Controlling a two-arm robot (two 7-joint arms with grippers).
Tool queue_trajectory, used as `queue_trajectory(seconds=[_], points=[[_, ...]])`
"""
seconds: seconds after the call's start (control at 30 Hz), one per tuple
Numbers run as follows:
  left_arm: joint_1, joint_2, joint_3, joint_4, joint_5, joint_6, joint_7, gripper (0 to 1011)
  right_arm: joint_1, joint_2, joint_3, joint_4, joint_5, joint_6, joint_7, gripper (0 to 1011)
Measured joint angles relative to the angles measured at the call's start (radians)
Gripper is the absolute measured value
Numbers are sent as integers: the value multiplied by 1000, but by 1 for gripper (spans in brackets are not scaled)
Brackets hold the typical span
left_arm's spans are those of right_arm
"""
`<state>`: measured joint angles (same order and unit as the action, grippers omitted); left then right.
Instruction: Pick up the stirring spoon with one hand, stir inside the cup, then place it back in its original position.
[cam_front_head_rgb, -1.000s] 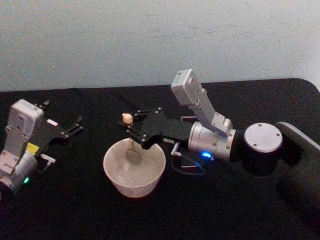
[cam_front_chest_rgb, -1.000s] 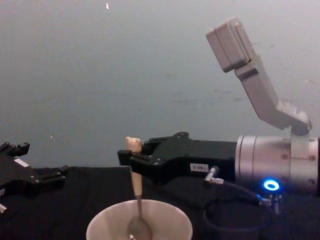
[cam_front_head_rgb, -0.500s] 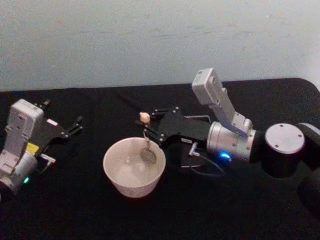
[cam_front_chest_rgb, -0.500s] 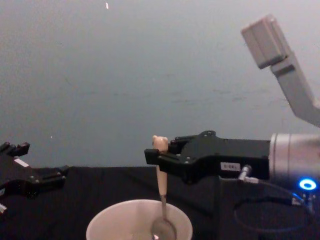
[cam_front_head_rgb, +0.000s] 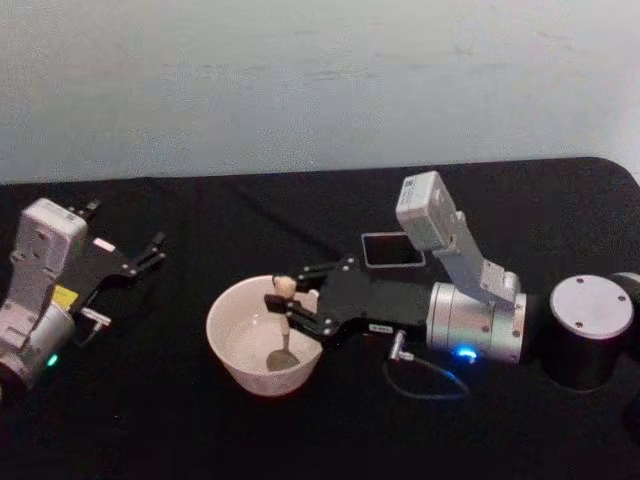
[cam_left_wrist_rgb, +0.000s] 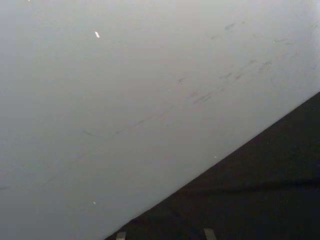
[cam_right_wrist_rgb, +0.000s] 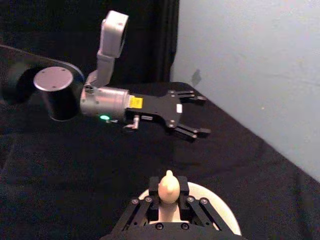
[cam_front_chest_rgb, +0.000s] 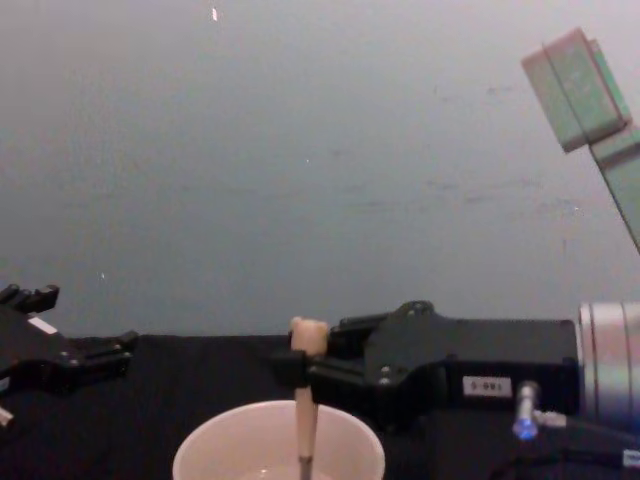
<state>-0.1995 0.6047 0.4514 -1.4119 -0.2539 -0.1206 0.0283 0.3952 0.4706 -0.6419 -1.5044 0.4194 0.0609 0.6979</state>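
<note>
The cream-white cup (cam_front_head_rgb: 240, 340) stands at the table's middle. The stirring spoon (cam_front_head_rgb: 284, 322) stands nearly upright in it, with the metal bowl low inside the cup and the bear-head top above the rim. My right gripper (cam_front_head_rgb: 288, 303) reaches in from the right and is shut on the beige handle just under the bear head. In the chest view the spoon (cam_front_chest_rgb: 305, 425) dips into the cup (cam_front_chest_rgb: 225, 450) with the right gripper (cam_front_chest_rgb: 303, 372) clamped on it. The right wrist view has the bear head (cam_right_wrist_rgb: 168, 186) between the fingers, above the cup rim (cam_right_wrist_rgb: 222, 207). My left gripper (cam_front_head_rgb: 128, 232) rests open at the left.
A dark grey square holder (cam_front_head_rgb: 392, 250) sits on the black table (cam_front_head_rgb: 250, 215) behind the right gripper. The left gripper (cam_right_wrist_rgb: 205, 115) lies open beyond the cup in the right wrist view. A pale wall rises behind the table's far edge.
My right gripper has carried the spoon from the cup's far side toward its near side. The arm drew back, uncovering the square holder. The left arm has not moved.
</note>
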Motion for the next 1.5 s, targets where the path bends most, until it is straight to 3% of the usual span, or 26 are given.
queue_trajectory(seconds=[0.2,0.4,0.73,0.97,1.3,1.5], points=[[0,0,0,0,0,0,0,1001,-1,-9,-22,-8,9,10,-1,211],[0,0,0,0,0,0,0,1001,22,-43,-44,18,3,10,-17,211],[0,0,0,0,0,0,0,1001,83,-118,-56,119,-27,7,-59,211],[0,0,0,0,0,0,0,1001,114,-146,-46,176,-41,1,-76,211],[0,0,0,0,0,0,0,1001,121,-129,-19,191,-58,-13,-82,211],[0,0,0,0,0,0,0,1001,98,-84,1,153,-56,-17,-65,211]])
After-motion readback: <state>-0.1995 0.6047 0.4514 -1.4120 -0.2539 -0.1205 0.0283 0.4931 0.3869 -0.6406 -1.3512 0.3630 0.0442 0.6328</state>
